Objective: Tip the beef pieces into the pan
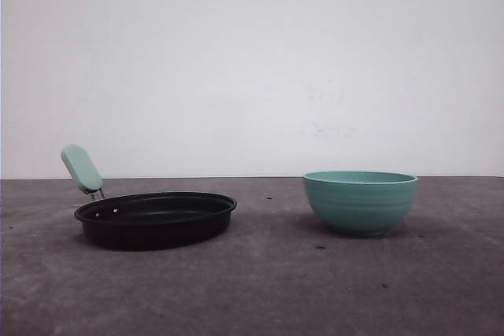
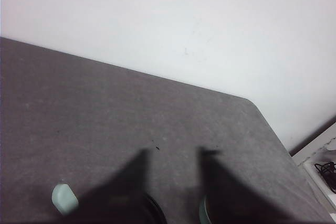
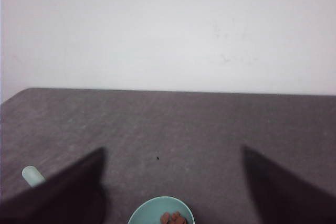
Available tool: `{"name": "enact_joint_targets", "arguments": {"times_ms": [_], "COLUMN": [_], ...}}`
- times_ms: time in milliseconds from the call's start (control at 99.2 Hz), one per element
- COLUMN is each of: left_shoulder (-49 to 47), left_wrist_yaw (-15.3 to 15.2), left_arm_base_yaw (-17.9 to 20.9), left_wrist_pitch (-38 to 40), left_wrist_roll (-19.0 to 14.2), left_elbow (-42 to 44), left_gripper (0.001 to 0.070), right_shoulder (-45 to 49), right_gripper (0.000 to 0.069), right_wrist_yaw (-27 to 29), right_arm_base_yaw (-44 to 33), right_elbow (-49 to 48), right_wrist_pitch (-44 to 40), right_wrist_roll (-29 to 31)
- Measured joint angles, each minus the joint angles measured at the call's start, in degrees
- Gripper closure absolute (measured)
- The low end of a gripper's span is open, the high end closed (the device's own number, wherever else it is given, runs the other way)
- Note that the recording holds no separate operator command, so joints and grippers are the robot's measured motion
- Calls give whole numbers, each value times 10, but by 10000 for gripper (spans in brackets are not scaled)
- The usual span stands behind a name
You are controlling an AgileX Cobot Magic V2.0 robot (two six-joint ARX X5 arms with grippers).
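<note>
I see a black pan (image 1: pixel 155 219) that looks like dark metal, a bit shiny along the rim. Its handle (image 1: pixel 82 168) is smooth mint green, like soft plastic, on a bare shiny metal neck. The bowl (image 1: pixel 361 202) is teal and glossy, like glazed clay, with soft ridges round its side. The table (image 1: pixel 268 289) is grey, matt and a little rough, with small dark specks. The wall (image 1: pixel 252 60) is white and flat, not shiny. The beef (image 3: pixel 174 218) looks reddish-brown and dull.

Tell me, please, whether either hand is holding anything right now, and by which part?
Nothing is held. The left hand and right hand are both open above the table, and the bowl and pan stand untouched.
</note>
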Motion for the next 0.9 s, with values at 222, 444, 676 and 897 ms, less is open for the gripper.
{"name": "enact_joint_targets", "arguments": {"times_ms": [222,444,676,897], "left_shoulder": [5,30,118,269], "left_wrist_yaw": [-19,-62,-44,15], "left_arm_base_yaw": [0,0,0,-3], "left_wrist_pitch": [-26,29,192,347], "left_wrist_roll": [25,30,-74,-140], "left_elbow": [0,-83,-284,-316], "left_gripper": [51,29,29,30], "right_shoulder": [7,11,-6,-36], "right_gripper": [8,8,8,8], "right_wrist_yaw": [0,-2,-26,-26], "right_arm_base_yaw": [0,0,0,0], "right_elbow": [0,0,0,0], "right_wrist_pitch": [-1,-26,-96,-152], "right_wrist_roll": [-2,-1,1,1]}}
